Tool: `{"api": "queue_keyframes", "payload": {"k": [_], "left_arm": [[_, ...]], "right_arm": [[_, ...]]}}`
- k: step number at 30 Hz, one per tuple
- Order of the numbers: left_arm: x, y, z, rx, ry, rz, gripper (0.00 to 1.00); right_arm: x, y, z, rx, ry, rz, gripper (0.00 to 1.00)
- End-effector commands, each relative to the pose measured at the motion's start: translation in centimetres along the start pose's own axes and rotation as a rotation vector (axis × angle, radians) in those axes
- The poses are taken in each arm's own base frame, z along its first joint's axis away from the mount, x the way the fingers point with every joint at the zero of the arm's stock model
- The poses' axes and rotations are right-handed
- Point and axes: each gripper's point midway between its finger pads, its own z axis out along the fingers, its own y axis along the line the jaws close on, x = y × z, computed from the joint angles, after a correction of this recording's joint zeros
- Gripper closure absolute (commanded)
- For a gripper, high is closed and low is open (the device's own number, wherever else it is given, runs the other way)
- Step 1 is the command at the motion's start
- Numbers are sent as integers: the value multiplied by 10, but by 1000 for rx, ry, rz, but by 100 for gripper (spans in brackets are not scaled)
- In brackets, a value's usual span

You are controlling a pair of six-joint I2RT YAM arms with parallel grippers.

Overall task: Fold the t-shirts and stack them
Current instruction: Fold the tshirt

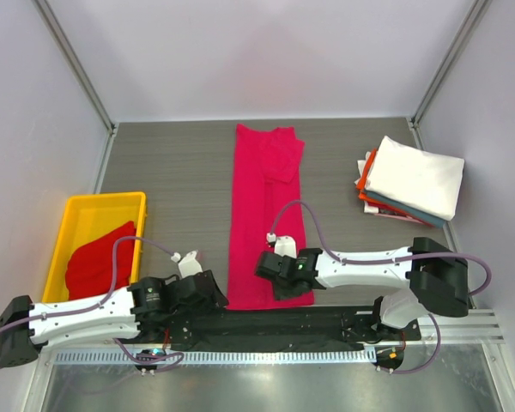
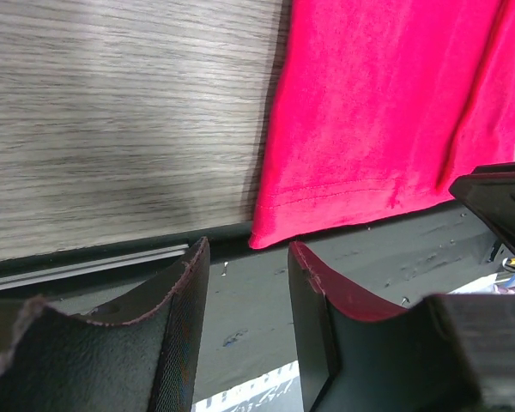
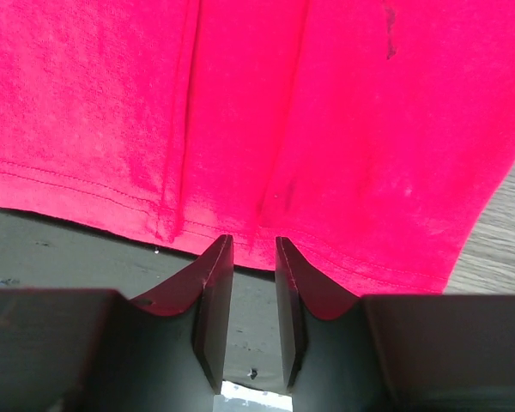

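The pink shirt lies in the middle of the surface, folded into a long narrow strip that runs from the far side to the near edge. One short sleeve is turned in at its far end. Its near hem reaches just over the dark strip along the near edge.

The left tool sits low at the near left corner of this shirt. Its fingers are spread with nothing between them, and the corner of the cloth lies just beyond their tips, apart from them.

The right tool is at the near hem, toward the strip's right side. Its fingers stand with only a narrow gap, their tips right at the edge of the hem. The dark strip shows through the gap and the pink hem is seen between the fingertips.

At the left, a yellow tray holds a crumpled red shirt in its near half.

At the far right a stack of folded shirts rests well apart from the pink one: a white shirt on top, with the edges of a blue shirt and an orange shirt showing beneath it
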Motion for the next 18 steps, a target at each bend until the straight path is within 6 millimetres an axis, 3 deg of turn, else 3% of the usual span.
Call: {"api": "queue_keyframes", "payload": {"k": [1, 8, 11, 14, 18], "left_arm": [[-3, -4, 0, 17, -15, -22, 57], [-2, -2, 1, 14, -12, -20, 58], [-2, -2, 0, 15, -10, -18, 58], [-2, -2, 0, 16, -9, -19, 59], [-2, -3, -1, 24, -8, -18, 59]], "right_arm": [[0, 5, 3, -18, -12, 20, 69], [8, 4, 13, -15, 13, 20, 73], [8, 4, 14, -14, 13, 18, 80], [5, 8, 8, -31, 5, 22, 97], [-4, 17, -6, -71, -17, 26, 99]]}}
